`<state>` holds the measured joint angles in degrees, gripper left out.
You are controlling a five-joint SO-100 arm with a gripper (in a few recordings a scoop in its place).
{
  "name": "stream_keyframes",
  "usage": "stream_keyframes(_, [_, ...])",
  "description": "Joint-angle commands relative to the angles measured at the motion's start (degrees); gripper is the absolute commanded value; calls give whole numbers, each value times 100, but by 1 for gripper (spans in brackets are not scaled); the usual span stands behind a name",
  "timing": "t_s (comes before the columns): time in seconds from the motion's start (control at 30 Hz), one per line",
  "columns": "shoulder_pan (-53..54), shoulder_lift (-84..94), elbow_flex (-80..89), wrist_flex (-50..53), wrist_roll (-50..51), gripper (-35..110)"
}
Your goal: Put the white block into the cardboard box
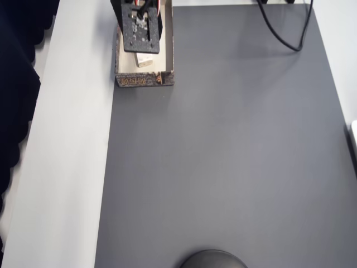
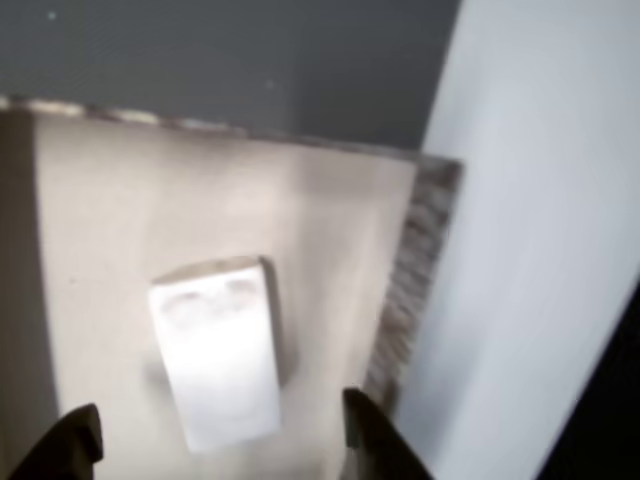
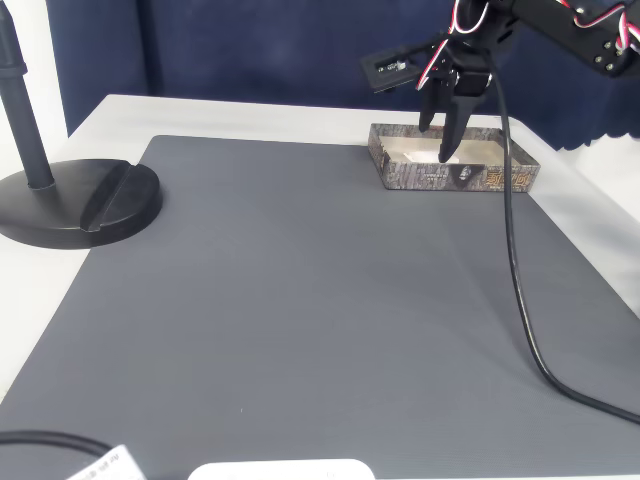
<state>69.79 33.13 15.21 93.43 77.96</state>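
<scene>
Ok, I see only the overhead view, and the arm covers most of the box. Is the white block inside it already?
Observer: Yes. In the wrist view the white block lies flat on the floor of the cardboard box.
Operator: Do the jaws hold it?
Observer: No. The jaws stand open, one tip at each side of the block, with a gap on both sides.
Operator: And where do they point?
Observer: In the fixed view they point straight down into the box opening.

The white block [image 1: 144,60] lies inside the cardboard box [image 1: 167,50], partly under the gripper [image 1: 141,28].
</scene>
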Motion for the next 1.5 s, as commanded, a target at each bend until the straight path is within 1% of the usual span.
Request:
stream_keyframes(0.0, [-211, 1160, 149, -88, -229, 33])
stream_keyframes(0.17, [-352, 1934, 677, -62, -650, 29])
stream_keyframes(0.33, [-492, 2874, 1644, 149, -1274, 17])
stream_keyframes(0.47, [-765, 3656, 2443, 158, -1696, 13])
stream_keyframes(0.53, [-896, 4122, 3067, 158, -2197, 8])
stream_keyframes(0.67, [-1292, 5150, 4526, 167, -3700, -2])
stream_keyframes(0.83, [-1942, 6425, 6073, 167, -5115, -2])
stream_keyframes(0.9, [-2303, 6776, 6486, 158, -5423, -2])
stream_keyframes(1.23, [-4148, 8279, 8350, -202, -6803, -2])
stream_keyframes(1.37, [-4667, 8886, 8982, -264, -7084, -2])
stream_keyframes(1.47, [-4922, 9413, 9589, -615, -7207, -2])
